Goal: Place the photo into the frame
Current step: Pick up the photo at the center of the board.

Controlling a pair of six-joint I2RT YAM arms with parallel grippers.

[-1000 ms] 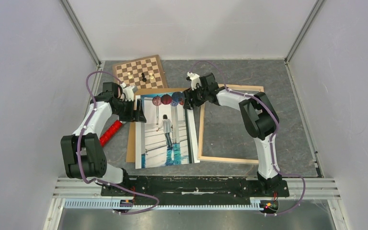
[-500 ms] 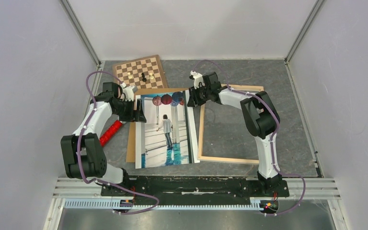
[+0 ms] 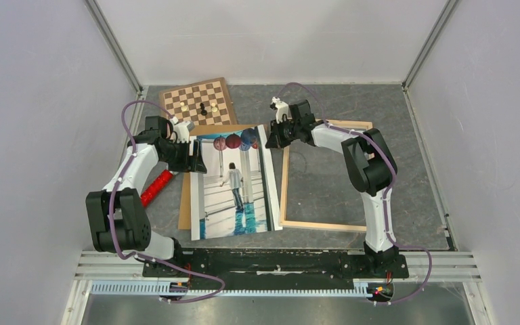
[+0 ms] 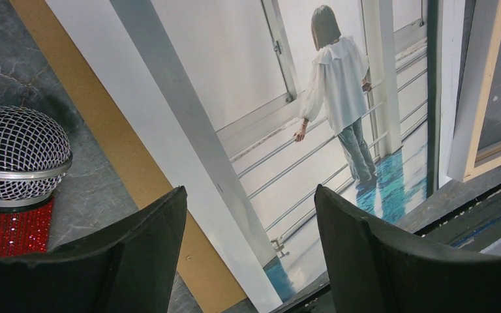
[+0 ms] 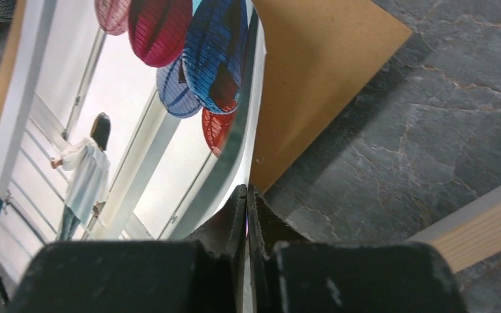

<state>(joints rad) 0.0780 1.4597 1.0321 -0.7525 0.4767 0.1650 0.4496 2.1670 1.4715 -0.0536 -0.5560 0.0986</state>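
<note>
The photo (image 3: 233, 186) lies picture side up, resting partly on a brown backing board (image 3: 185, 203), with its right border beside the left bar of the frame (image 3: 321, 225). The frame, of light wood, lies flat to the right. My right gripper (image 3: 269, 141) is shut on the photo's right edge near the top corner; in the right wrist view the print (image 5: 137, 130) curls up between the pinched jaws (image 5: 246, 192). My left gripper (image 3: 196, 157) hovers open over the photo's left border (image 4: 189, 163), its jaws (image 4: 248, 222) wide apart with nothing between them.
A checkered chessboard (image 3: 198, 101) with a few pieces lies at the back left. A red microphone (image 3: 154, 187) with a mesh head (image 4: 19, 156) lies left of the backing board. Grey walls close in both sides.
My right gripper has gone from open to shut on the photo's upper right edge, and that corner has lifted slightly. The left arm has not moved.
</note>
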